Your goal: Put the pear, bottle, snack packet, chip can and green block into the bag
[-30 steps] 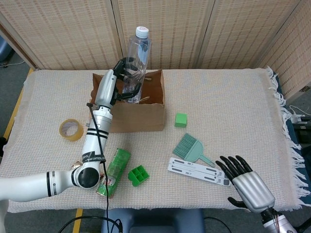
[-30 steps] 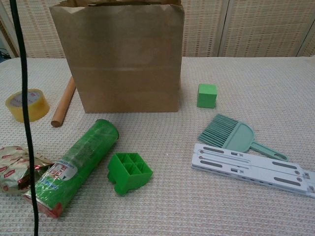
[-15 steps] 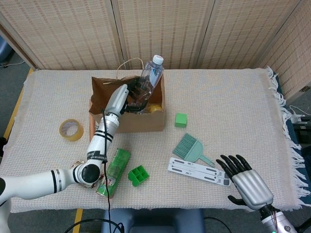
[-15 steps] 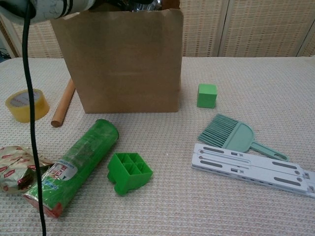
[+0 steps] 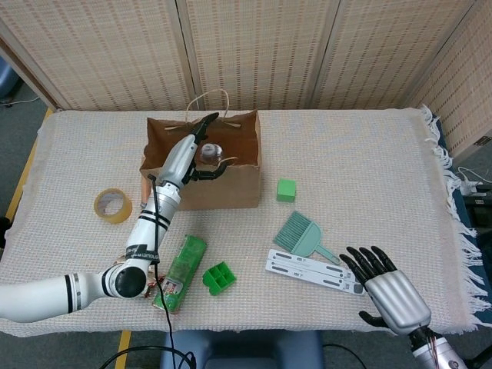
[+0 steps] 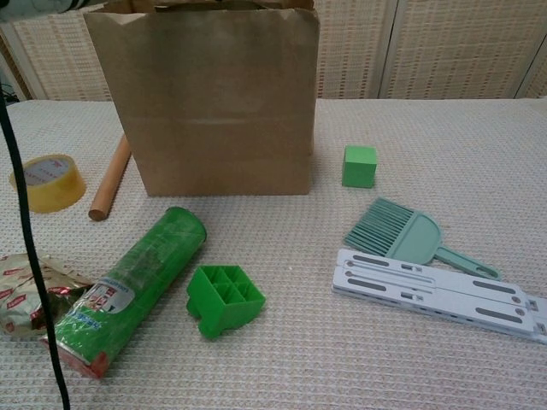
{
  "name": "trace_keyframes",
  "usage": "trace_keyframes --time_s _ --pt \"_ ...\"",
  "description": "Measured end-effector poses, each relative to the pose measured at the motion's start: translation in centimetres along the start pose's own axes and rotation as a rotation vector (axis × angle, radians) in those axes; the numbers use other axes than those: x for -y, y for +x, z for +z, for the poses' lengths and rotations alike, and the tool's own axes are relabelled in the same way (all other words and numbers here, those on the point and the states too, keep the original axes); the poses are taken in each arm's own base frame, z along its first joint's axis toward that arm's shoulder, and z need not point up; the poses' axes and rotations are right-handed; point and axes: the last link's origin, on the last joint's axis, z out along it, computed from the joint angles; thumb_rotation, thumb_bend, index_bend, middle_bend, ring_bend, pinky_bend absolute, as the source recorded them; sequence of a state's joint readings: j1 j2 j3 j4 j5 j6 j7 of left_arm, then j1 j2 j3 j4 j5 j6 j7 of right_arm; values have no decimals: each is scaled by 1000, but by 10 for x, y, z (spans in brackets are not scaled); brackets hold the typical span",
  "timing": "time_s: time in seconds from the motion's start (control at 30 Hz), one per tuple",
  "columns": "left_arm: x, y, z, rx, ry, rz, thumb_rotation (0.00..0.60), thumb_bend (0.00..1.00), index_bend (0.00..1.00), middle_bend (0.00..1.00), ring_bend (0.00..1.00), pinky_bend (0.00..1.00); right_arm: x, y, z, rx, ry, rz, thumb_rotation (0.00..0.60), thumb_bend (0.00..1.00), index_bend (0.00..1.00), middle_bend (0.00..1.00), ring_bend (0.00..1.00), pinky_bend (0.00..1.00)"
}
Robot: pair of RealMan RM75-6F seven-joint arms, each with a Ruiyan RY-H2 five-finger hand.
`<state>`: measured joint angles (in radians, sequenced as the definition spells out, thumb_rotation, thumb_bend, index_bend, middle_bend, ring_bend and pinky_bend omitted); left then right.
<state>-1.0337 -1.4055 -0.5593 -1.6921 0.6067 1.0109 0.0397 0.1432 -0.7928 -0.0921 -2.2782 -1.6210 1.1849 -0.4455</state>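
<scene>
Your tabletop (image 5: 361, 154) is carrying the brown bag (image 6: 205, 102) at far left, mouth up and waiting for the rest. Inside it the bottle (image 5: 209, 151) is standing upright. Near left, the chip can (image 6: 128, 290) and snack packet (image 6: 26, 290) are waiting; the green block (image 6: 359, 165) is sitting right of the bag. Your left robot hand (image 5: 206, 157) is hanging over the opening, fingers spread, grasping nothing; your right robot hand (image 5: 388, 296) is resting released at the near right.

A brown paper bag (image 6: 214, 111) stands upright and open with a clear bottle (image 5: 210, 153) inside, a small green block (image 6: 359, 166) sits just to its right, and in front lie a green chip can (image 6: 128, 286) and a crinkled snack packet (image 6: 26, 290) side by side.
</scene>
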Motion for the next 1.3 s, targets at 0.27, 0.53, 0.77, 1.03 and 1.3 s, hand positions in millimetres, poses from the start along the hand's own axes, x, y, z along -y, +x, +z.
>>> trace_keyframes --time_s 0.27,0.53,0.77,1.03,1.3 --pt "7 36 -39 -57 10 -29 600 396 86 63 29 199 3 -3 -2 10 16 -7 600 59 0 0 0 0" --pt "42 110 -111 -206 55 172 600 441 99 80 49 221 6 -4 -5 7 28 -15 600 59 0 0 0 0" --pt "96 139 -186 -169 166 441 600 441 101 78 48 226 8 -6 -6 5 32 -26 600 59 0 0 0 0" --pt "154 133 -258 2 182 787 600 381 25 9 3 188 11 -7 -7 4 37 -31 600 59 0 0 0 0" --pt "186 99 -321 220 161 934 600 350 0 0 0 96 10 -10 -4 21 32 -34 600 59 0 0 0 0"
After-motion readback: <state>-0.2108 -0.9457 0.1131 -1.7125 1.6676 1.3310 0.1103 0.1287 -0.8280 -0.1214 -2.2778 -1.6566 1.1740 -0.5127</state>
